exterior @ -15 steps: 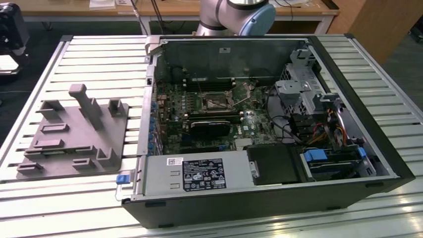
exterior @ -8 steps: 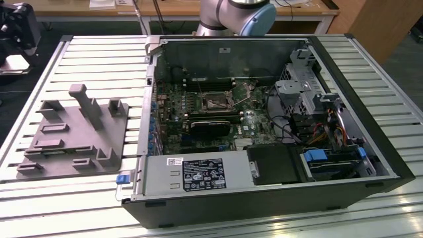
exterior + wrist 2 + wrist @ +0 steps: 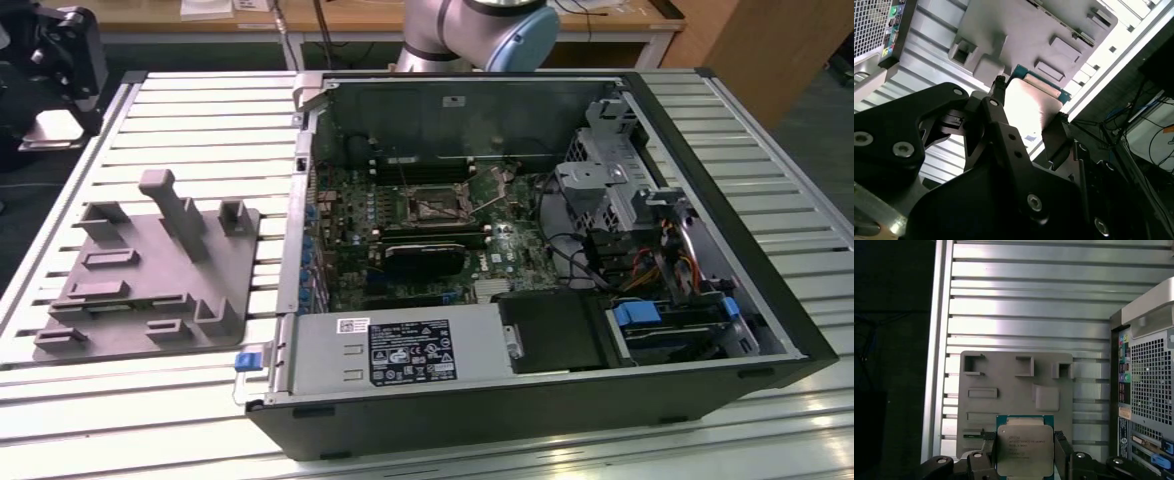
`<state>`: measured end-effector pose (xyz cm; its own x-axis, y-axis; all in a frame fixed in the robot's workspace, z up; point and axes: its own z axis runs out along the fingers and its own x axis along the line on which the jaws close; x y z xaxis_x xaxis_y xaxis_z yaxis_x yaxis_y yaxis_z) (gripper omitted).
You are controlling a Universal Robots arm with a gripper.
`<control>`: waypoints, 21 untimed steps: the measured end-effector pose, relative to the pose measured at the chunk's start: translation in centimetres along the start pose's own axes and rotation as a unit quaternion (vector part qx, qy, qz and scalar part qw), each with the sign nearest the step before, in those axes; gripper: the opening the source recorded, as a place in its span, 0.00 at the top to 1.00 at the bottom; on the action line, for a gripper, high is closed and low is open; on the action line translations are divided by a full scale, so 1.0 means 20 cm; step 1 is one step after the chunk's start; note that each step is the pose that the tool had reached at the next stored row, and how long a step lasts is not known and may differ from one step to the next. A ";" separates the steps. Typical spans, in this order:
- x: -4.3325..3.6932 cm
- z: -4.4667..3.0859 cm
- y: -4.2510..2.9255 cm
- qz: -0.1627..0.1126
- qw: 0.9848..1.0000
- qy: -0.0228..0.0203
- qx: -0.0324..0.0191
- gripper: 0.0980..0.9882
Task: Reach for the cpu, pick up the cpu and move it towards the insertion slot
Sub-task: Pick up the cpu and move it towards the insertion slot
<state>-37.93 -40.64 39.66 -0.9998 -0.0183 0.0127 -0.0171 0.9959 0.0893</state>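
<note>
My gripper [image 3: 1024, 456] is shut on the cpu [image 3: 1024, 449], a square chip with a silvery top plate and a green rim, one finger on each of two opposite edges. In the second wrist view the cpu [image 3: 1029, 102] shows bright between the black fingers [image 3: 996, 92] of the gripper [image 3: 1029, 107]. Below it lies the grey plastic fixture [image 3: 1014, 390], and the chip is held up off it, over one edge. The insertion slot [image 3: 434, 205], a dark square socket with a shiny metal frame, sits on the motherboard inside the open computer case [image 3: 747, 300].
The grey fixture [image 3: 154, 270] with upright posts lies on the slatted metal table [image 3: 200, 110], at the exterior view's left of the case. A black card [image 3: 424, 258], a power supply [image 3: 387, 350], drive cages and cables crowd the case. My black gripper is at the far left corner.
</note>
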 end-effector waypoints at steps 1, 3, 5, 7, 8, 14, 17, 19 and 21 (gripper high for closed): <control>-0.013 -0.001 0.000 0.000 1.000 0.000 0.000 0.50; -0.039 -0.001 -0.001 0.000 1.000 0.001 0.000 0.50; -0.066 -0.001 -0.001 0.000 1.000 0.002 0.000 0.50; -0.093 -0.002 -0.002 0.000 1.000 0.003 0.000 0.50; -0.106 -0.002 -0.002 0.000 1.000 0.003 0.000 0.50; -0.178 -0.003 -0.003 0.000 1.000 0.005 0.000 0.50; -0.214 -0.003 -0.004 0.001 1.000 0.006 0.000 0.50; -0.239 -0.004 -0.004 0.001 1.000 0.007 0.000 0.50; -0.263 -0.004 -0.004 0.001 1.000 0.007 0.000 0.50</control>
<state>-32.66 -40.64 39.67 -0.9995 -0.0182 0.0271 -0.0157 0.9959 0.0895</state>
